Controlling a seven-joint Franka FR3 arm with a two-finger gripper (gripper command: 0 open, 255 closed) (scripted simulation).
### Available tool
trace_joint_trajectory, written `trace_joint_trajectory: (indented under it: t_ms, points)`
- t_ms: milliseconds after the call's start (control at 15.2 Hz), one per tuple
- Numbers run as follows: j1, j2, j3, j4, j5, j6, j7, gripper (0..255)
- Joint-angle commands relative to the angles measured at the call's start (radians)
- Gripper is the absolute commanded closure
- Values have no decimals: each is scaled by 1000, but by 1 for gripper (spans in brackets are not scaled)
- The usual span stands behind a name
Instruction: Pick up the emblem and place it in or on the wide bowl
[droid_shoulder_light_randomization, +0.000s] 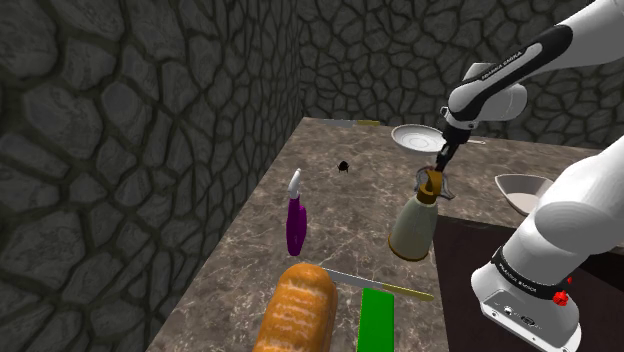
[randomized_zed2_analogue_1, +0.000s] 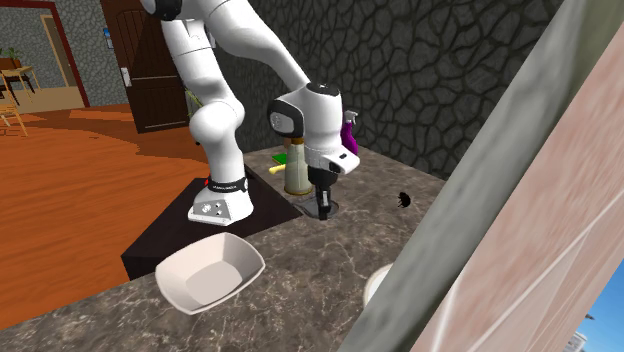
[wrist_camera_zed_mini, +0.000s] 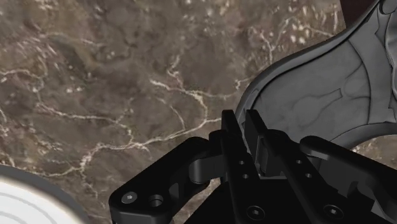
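A flat grey emblem (wrist_camera_zed_mini: 331, 89) with a wing-like outline lies on the dark marble counter (wrist_camera_zed_mini: 95, 76). My black gripper (wrist_camera_zed_mini: 247, 119) is down at counter level, its fingers shut on the emblem's near edge. In the shoulder view the gripper (droid_shoulder_light_randomization: 441, 168) stands just behind a beige bottle, with the emblem (droid_shoulder_light_randomization: 449, 189) at its tip. The wide bowl (droid_shoulder_light_randomization: 525, 192), white and shallow, sits toward that view's right, a short way from the gripper. In the second exterior view the bowl (randomized_zed2_analogue_1: 210, 272) lies nearer the camera than the gripper (randomized_zed2_analogue_1: 322, 208).
A beige bottle (droid_shoulder_light_randomization: 413, 225) with an amber cap stands close beside the gripper. A white frying pan (droid_shoulder_light_randomization: 418, 137) lies behind it. Farther off are a small black object (droid_shoulder_light_randomization: 343, 166), a purple spray bottle (droid_shoulder_light_randomization: 295, 222), a bread loaf (droid_shoulder_light_randomization: 297, 308), a knife (droid_shoulder_light_randomization: 375, 285) and a green block (droid_shoulder_light_randomization: 377, 320). A stone wall borders the counter.
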Motion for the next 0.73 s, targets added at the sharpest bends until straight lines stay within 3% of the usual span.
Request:
trace_joint_trajectory:
  t_ms: [0, 660]
  points:
    - [-13, -33, 11, 8, -20, -39, 17, 255]
    - [-48, -163, 62, 61, -64, -216, 68, 255]
